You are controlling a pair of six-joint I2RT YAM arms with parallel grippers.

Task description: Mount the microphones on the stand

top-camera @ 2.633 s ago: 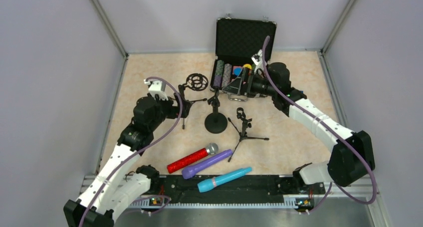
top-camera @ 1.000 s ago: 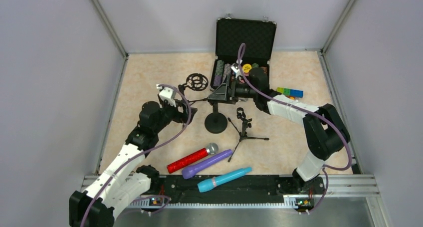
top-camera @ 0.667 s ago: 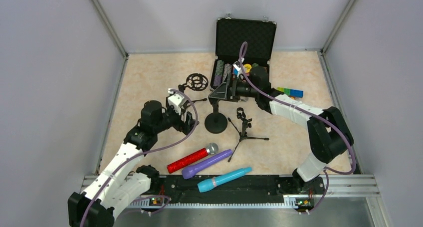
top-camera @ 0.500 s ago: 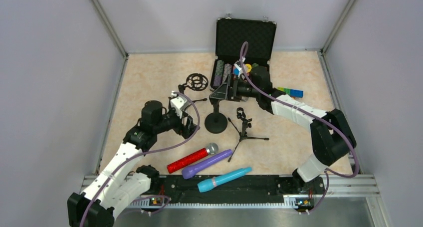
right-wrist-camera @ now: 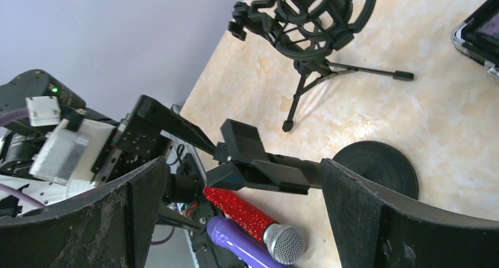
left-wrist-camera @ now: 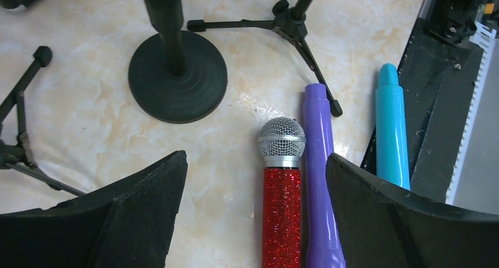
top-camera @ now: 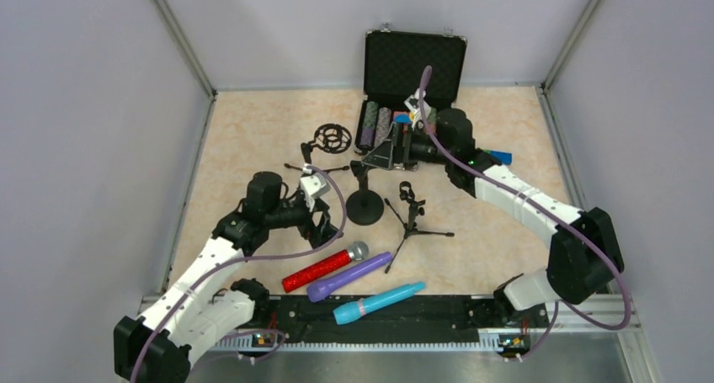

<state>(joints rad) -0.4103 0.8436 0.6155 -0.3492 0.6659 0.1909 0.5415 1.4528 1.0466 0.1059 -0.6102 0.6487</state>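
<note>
Three microphones lie side by side near the front rail: glittery red with a silver mesh head [top-camera: 324,267], all purple [top-camera: 349,275], and turquoise [top-camera: 379,302]. My left gripper [top-camera: 323,229] is open and empty, just above and behind the red microphone [left-wrist-camera: 281,203]; its fingers straddle the red and purple [left-wrist-camera: 320,179] ones, with the turquoise one [left-wrist-camera: 391,132] outside. The round-base stand [top-camera: 364,206] is upright at mid table. My right gripper [top-camera: 372,157] is open around the stand's top clip [right-wrist-camera: 259,162], not touching it.
A small tripod stand [top-camera: 410,219] stands right of the round base. A shock-mount tripod [top-camera: 333,139] stands behind on the left. An open black case [top-camera: 412,63] with chips sits at the back. A coloured block [top-camera: 498,156] lies right of the right arm.
My left gripper has moved from the shock-mount tripod toward the front, down over the red microphone's head. My right gripper has shifted slightly left, staying by the stand's clip.
</note>
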